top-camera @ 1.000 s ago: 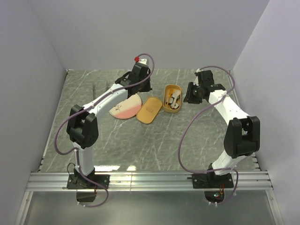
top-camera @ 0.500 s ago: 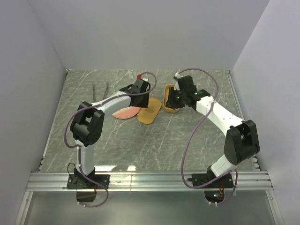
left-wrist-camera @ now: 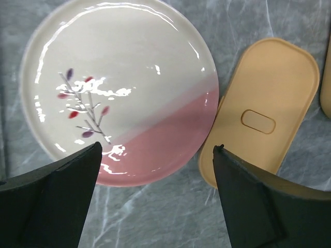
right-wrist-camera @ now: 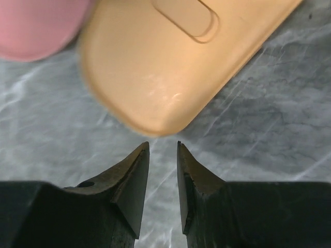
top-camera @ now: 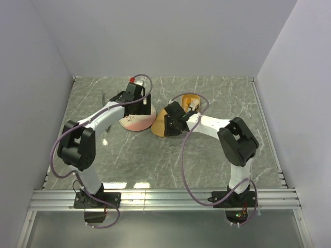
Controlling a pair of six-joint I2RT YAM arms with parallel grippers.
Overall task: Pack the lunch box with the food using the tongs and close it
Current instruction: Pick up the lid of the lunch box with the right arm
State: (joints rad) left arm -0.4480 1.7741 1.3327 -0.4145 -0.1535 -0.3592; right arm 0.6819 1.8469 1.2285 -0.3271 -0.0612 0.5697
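The orange-tan lunch box [top-camera: 189,99] stands open at the back centre, partly hidden by my right arm. Its contents are too small to make out, so I cannot tell where the food is. The matching flat lid [top-camera: 161,124] [left-wrist-camera: 264,108] [right-wrist-camera: 176,62] lies on the table between box and plate. My left gripper [top-camera: 135,99] [left-wrist-camera: 158,146] hangs wide open above the plate's near edge, holding nothing. My right gripper [top-camera: 173,123] [right-wrist-camera: 162,144] sits low at the lid's rounded end, its jaws a narrow gap apart and empty. One thin arm of the tongs [top-camera: 104,96] shows left of my left arm.
A round cream-and-pink plate [top-camera: 135,121] [left-wrist-camera: 119,88] with a twig pattern lies left of the lid, touching or overlapping its edge. Its pink rim [right-wrist-camera: 36,26] shows in the right wrist view. The box's edge [left-wrist-camera: 327,77] is right of the lid. Grey marble table, walls on three sides.
My left gripper has opened wide and pulled back left over the plate. My right arm has swung left from beside the box, across it, down to the lid's end.
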